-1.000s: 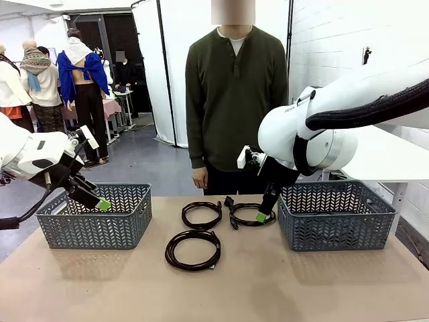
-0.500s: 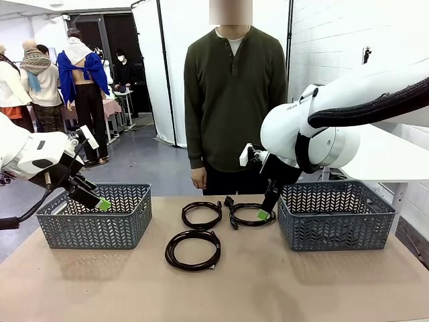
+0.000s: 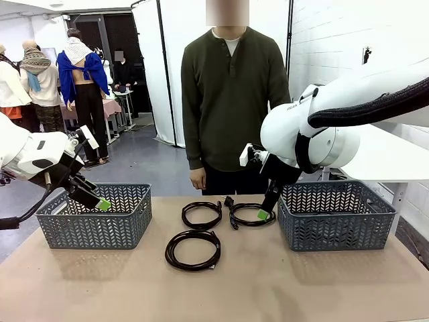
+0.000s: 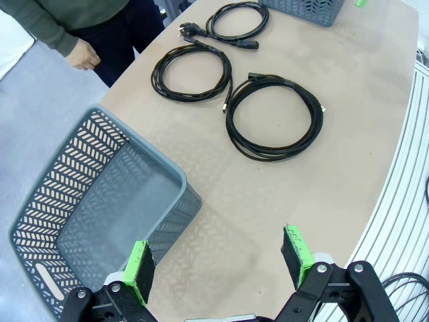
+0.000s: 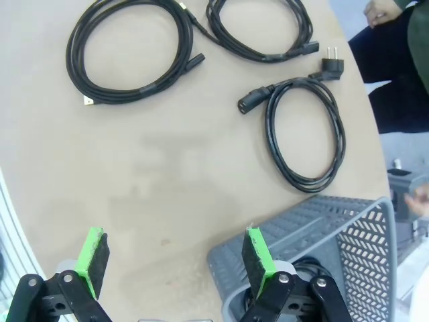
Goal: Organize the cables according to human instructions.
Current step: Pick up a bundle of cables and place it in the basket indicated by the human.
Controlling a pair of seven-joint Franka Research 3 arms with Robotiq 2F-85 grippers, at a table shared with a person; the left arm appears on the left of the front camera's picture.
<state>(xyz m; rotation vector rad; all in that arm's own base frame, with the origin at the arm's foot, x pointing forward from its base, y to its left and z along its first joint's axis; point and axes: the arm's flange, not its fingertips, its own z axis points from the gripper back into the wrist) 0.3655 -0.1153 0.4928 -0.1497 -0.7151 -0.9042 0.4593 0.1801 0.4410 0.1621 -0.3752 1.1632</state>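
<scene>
A tan table (image 3: pixel 301 282) holds a grey lattice right basket (image 3: pixel 335 228), my landmark here. My right gripper (image 3: pixel 263 215) hangs just beside that basket's left wall, well above the table; from its wrist camera the right gripper (image 5: pixel 174 261) has its green pads spread wide with nothing between them, so it is released. Just beside the basket on that same side lies the plug-ended cable (image 3: pixel 249 215), a black coiled loop flat on the table, with my pad over its nearest edge. The second cable (image 3: pixel 201 215) lies next, a little farther from the basket, close beside the first. The third cable (image 3: pixel 193 249) lies farther still from the basket and nearer my side. Inside the basket a dark cord (image 5: pixel 305 267) shows, mostly hidden by my finger. Well apart from the basket, beyond all three loops, stands the left basket (image 3: pixel 94 228), and my left gripper (image 3: pixel 102 204) hovers over its front rim, also released and empty. The person (image 3: pixel 231 100) stands behind the table, beyond the basket's far left corner.
</scene>
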